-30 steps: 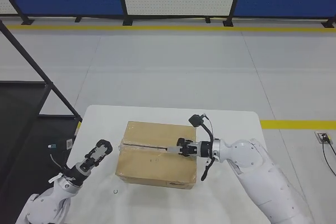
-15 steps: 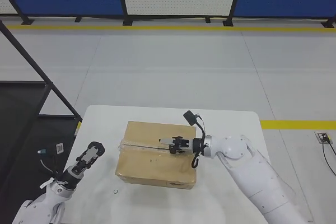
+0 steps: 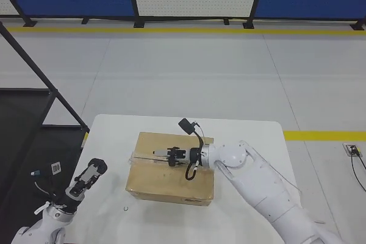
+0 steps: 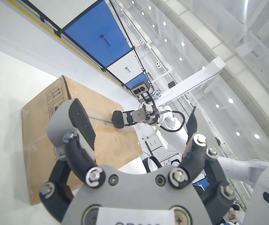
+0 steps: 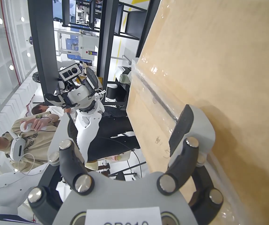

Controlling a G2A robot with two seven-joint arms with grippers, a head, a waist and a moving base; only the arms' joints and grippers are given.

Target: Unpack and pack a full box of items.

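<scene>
A shut cardboard box [image 3: 171,177] stands in the middle of the white table [image 3: 250,131], its top seam [image 5: 156,98] covered with clear tape. My right gripper [image 3: 161,150] lies low over the seam near the box's middle. It is open [image 5: 127,127], with one fingertip [image 5: 186,120] resting right at the tape line and nothing held. My left gripper [image 3: 95,167] hangs open left of the box, apart from it, and is empty [image 4: 136,118]. In the left wrist view the box [image 4: 40,118] and the right gripper [image 4: 118,119] lie ahead.
A small ring [image 3: 127,210] lies on the table near the front edge, left of the box. A black metal frame [image 3: 46,104] stands past the table's left side. Bare table lies right of the box and behind it.
My right gripper has slid left along the box's taped seam. My left arm has drawn back, away from the box toward the table's left front corner.
</scene>
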